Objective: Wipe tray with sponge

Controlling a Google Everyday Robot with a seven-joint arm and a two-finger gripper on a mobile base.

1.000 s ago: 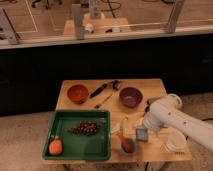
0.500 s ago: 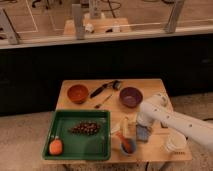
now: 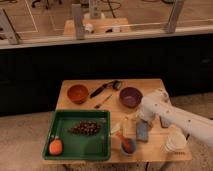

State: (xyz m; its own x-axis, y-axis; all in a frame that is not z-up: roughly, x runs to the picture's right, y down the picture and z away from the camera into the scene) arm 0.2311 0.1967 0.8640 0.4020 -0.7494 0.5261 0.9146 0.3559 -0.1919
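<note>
The green tray lies on the front left of the wooden table. It holds a dark brown cluster in its middle and an orange object in its front left corner. A grey-blue rectangular block, which looks like the sponge, lies on the table to the right of the tray. My white arm reaches in from the right. My gripper is low over the table just behind that block, about a hand's width right of the tray.
An orange bowl, a purple bowl and a black-handled utensil stand at the back. A pale yellow piece, a small blue bowl with something red and stacked white cups are in front.
My arm has moved a little to the left and down toward the grey-blue block. The things on the table have not moved.
</note>
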